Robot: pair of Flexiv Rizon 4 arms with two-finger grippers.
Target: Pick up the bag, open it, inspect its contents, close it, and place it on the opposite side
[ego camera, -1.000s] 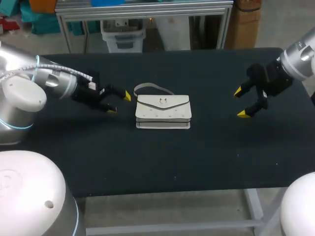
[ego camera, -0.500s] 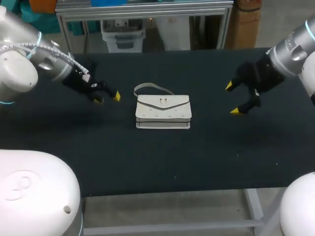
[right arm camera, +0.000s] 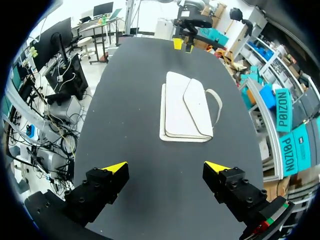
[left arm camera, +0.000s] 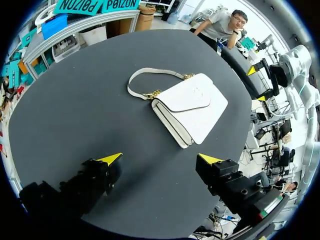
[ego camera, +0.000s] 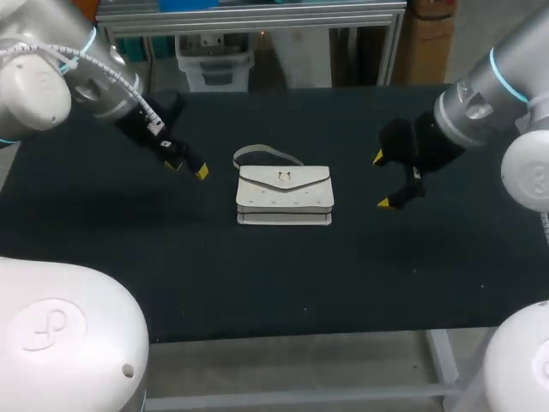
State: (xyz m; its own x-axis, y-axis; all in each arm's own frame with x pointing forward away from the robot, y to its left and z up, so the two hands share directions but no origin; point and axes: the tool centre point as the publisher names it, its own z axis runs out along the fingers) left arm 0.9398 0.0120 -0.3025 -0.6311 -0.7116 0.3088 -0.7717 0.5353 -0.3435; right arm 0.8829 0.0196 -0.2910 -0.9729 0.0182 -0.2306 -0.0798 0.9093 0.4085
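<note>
Near the middle of the desk lies the bag, pale, flat on its back with the flap up and shut. Its strap loops out on the far side, towards our left arm. Our left tool hangs just beside the bag's left end and our right tool near its right end. Both are released, fingers spread, holding nothing and touching nothing.

We judge the step in hand to be the approach for the pick-up. To do it well, we should settle on one arm to lift and let the other wait clear, so the two do not crowd over so small a thing. The body looks the easiest hold, since it stands proud of the cloth, whereas the strap lies flat and offers only thin edges. If we take the body, the fingers should straddle an end squarely and come down level, so that a tip does not push the bag along the desk. Whichever hold we choose should leave the flap free, because it has to be opened next. The left wrist view shows the bag well ahead of its fingers, so that tool has some way to travel yet.

Compared with a second ago, the right tool is closer to the bag, having come in from the desk's right side. The left arm is raised and swung back, and its tool now points down at a slant, slightly farther from the bag. The bag itself lies where it lay.
</note>
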